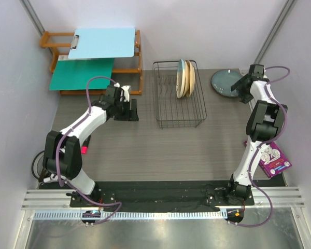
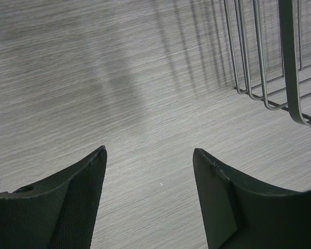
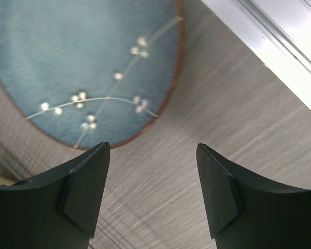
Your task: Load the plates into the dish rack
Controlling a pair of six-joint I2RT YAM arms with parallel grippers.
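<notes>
3 plates stand on edge in the dish rack, packed together at its 12 o'clock end. The wire prongs keep them upright, and grouping them there leaves the near half of the rack open, enough by my reading for 1 more.

The 4th, the dark teal plate, lies flat on the bench. It sits at about 3 o'clock of the racked plates, apart from the rack and near the far right corner.

The right claw hangs at that plate's 3 o'clock edge in the top view. Its fingers are apart with only bare bench between them. From its own camera the plate's rim lies just beyond the fingertips, toward 11 o'clock. A plate lying flat offers only its rim to pinch, so coming in low from the outer side with the fingers spread looks like the approach to a rim grasp. The grasp is not yet made. The wall runs close at the claw's 2 o'clock, which leaves little room on that side. The plate could also skid toward the rack if it is nudged before it is pinched.

The left claw is over bare bench at the rack's 9 o'clock, fingers apart and empty. A corner of the rack shows at its 1 o'clock. It seems parked there to keep the path to the rack clear.
</notes>
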